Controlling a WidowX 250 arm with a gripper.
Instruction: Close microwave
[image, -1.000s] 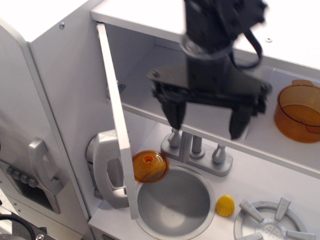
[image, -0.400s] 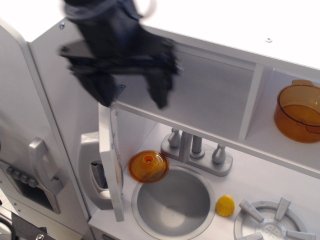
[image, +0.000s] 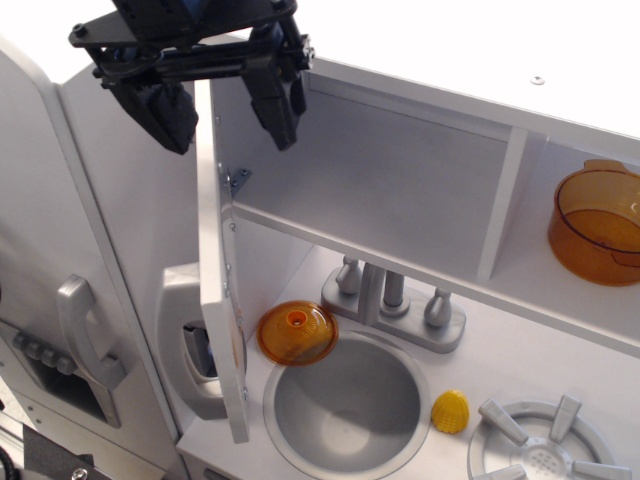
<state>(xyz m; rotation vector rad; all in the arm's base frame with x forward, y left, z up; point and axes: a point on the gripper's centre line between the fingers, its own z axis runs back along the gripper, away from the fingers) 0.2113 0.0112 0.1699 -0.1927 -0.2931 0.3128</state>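
Observation:
The microwave is the white box compartment under the top shelf, and it stands open and empty. Its white door sticks out toward the camera and shows edge-on, with a hinge near its top. Part of the silver handle shows behind the door's left side. My black gripper is at the top left, open. One finger is left of the door's upper edge and the other finger is right of it. I cannot tell whether either finger touches the door.
An orange lid lies by the round sink, with the faucet behind. A yellow piece and a burner sit to the right. An orange pot stands in the right shelf. A silver door handle is at the left.
My gripper has moved from in front of the compartment up and to the left, over the door's top edge. The door's lower edge has shifted a little to the left.

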